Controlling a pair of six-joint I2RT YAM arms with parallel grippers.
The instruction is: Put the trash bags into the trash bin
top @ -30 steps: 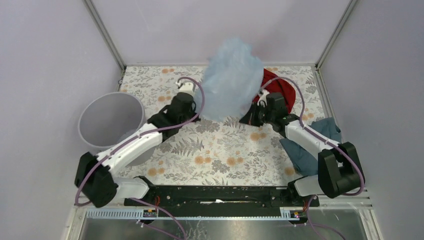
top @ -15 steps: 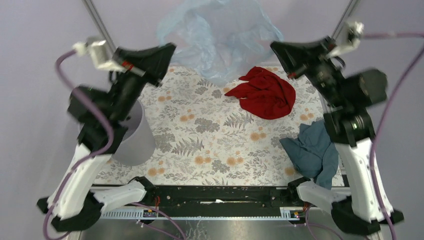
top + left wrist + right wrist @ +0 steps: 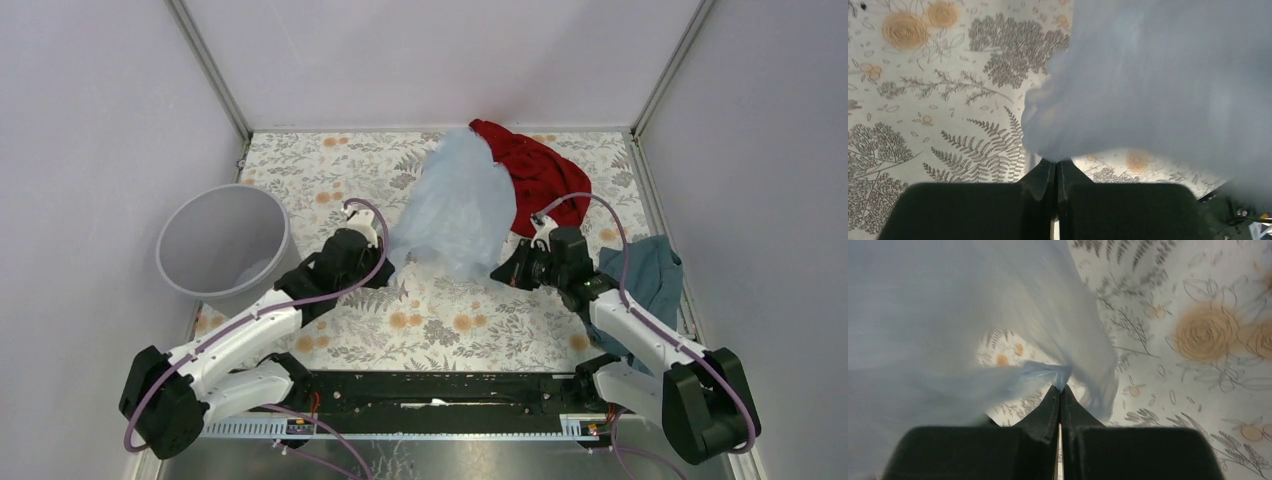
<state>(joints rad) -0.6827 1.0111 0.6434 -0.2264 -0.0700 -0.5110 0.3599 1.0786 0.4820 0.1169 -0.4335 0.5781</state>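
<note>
1. Pinch first: the left end effector (image 3: 1055, 167) has its jaws pressed together on a bunched lower edge of the thin, translucent pale-blue plastic trash bag (image 3: 458, 205). The right end effector (image 3: 1060, 390) nips a twisted strip of the same film.
2. Both arms, raised high half a second ago with the bag spread near the back wall, now sit low over the floral-patterned bench (image 3: 440, 310). The bag billows upright between them.
3. That looks like a shake-out to loosen the bag. It remains outside the plain light-grey round plastic trash bin (image 3: 215, 225), which stands open-mouthed well to the left.
4. The film is crinkly and hazy, and the bin is smooth and slightly tapered. A rumpled red cloth (image 3: 540, 170) lies partly behind the bag, and a crumpled dark teal cloth (image 3: 648, 275) lies at the right.
</note>
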